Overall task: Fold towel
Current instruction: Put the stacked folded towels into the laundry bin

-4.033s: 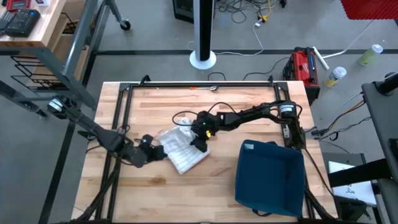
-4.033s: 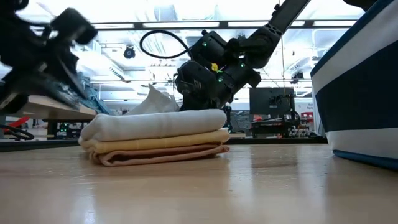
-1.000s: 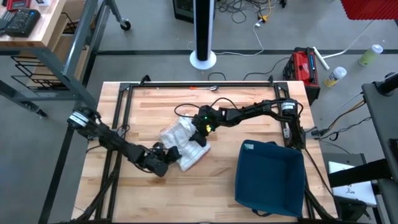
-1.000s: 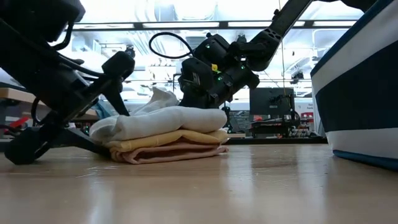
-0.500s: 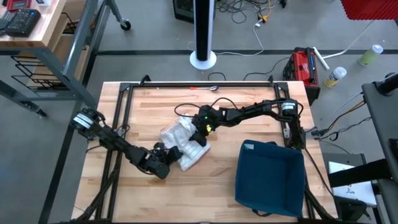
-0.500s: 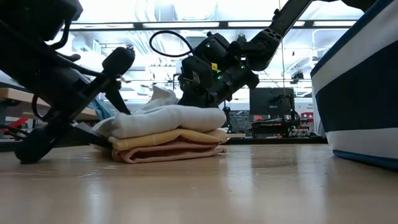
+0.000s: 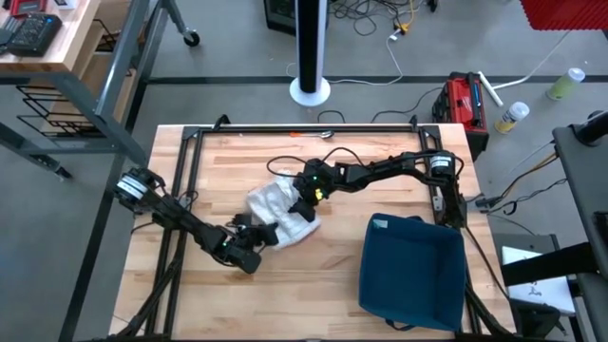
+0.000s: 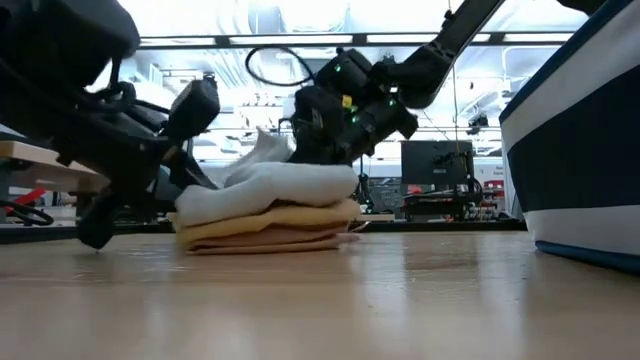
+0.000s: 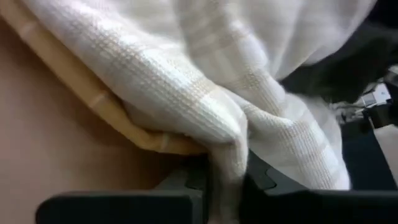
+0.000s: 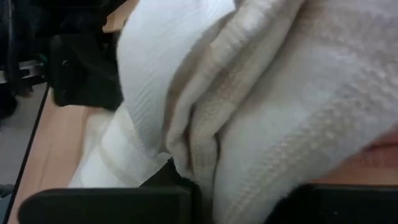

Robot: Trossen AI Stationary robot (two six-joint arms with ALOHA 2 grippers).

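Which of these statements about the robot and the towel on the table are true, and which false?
1. The towel lies folded on the wooden table. True.
2. The towel sits inside the blue bin. False: it lies on the table, beside the bin.
3. The left gripper has its jaws shut on a pinch of towel. True.
4. The right gripper waits far from the towel. False: it is at the towel, shut on its cloth.
5. A red case stands on the floor beyond the table. True.
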